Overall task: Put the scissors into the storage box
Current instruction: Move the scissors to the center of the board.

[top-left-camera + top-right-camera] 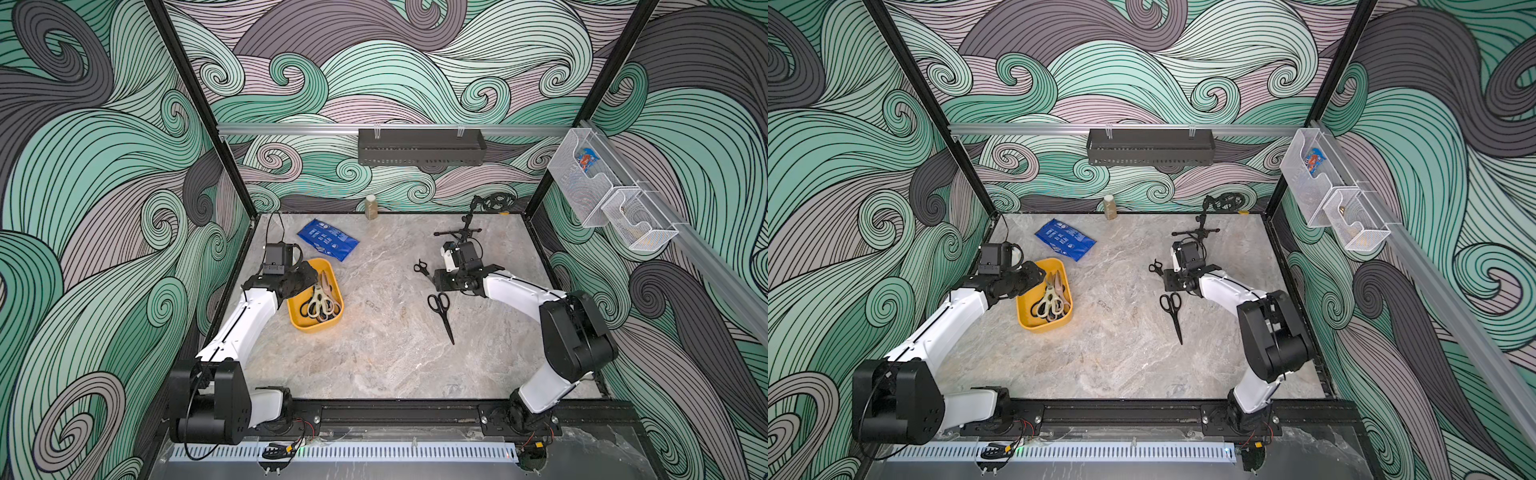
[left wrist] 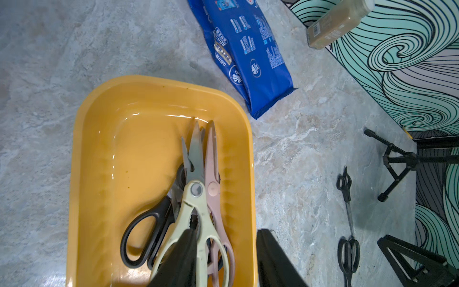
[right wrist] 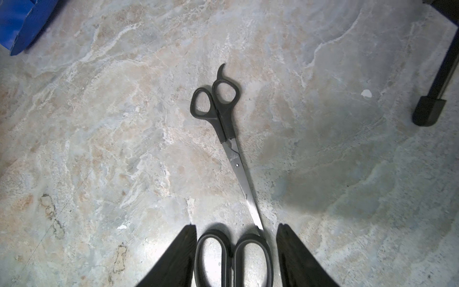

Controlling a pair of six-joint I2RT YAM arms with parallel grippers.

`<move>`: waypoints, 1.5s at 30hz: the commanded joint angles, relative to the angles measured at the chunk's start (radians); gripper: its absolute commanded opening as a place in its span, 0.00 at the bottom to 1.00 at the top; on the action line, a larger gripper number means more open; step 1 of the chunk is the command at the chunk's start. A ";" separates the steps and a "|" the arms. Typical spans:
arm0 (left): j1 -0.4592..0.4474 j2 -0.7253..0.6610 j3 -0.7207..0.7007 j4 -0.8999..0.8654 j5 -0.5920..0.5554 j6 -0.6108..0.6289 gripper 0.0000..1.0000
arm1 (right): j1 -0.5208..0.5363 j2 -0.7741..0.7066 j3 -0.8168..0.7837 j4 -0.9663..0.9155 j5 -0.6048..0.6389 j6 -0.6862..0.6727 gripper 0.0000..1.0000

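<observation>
The mustard-yellow storage box [image 1: 309,326] [image 2: 159,82] sits at the left of the table. In it lie cream shears [image 2: 196,206], a pale pink pair [image 2: 212,184] and a black-handled pair [image 2: 149,223]. My left gripper [image 1: 305,277] [image 2: 227,232] hangs open over the box and holds nothing. A large black pair of scissors [image 1: 444,320] [image 3: 232,256] lies on the table to the right. My right gripper [image 1: 439,291] [image 3: 236,226] is open, with a finger on each side of its handle loops. A small black pair [image 1: 422,268] [image 3: 223,116] lies just beyond.
A blue packet [image 1: 328,239] lies behind the box. A small bottle [image 1: 371,206] stands at the back wall. A black mini tripod [image 1: 461,230] stands just behind my right wrist. A black tray [image 1: 419,146] and white mesh baskets [image 1: 582,183] hang on the walls.
</observation>
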 commanded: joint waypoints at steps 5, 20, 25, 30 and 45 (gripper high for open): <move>0.017 0.031 0.063 0.069 -0.047 0.099 0.43 | -0.008 0.136 0.155 -0.089 0.009 -0.057 0.51; 0.020 0.052 0.018 0.155 0.042 0.099 0.42 | -0.008 0.430 0.540 -0.274 0.040 -0.191 0.36; 0.020 0.070 0.032 0.155 0.058 0.093 0.42 | -0.007 0.466 0.582 -0.286 0.035 -0.200 0.36; 0.021 0.073 0.040 0.149 0.066 0.091 0.42 | -0.007 0.492 0.597 -0.285 0.007 -0.190 0.37; 0.021 0.056 0.045 0.149 0.137 0.072 0.42 | 0.064 0.528 0.613 -0.285 -0.053 -0.142 0.36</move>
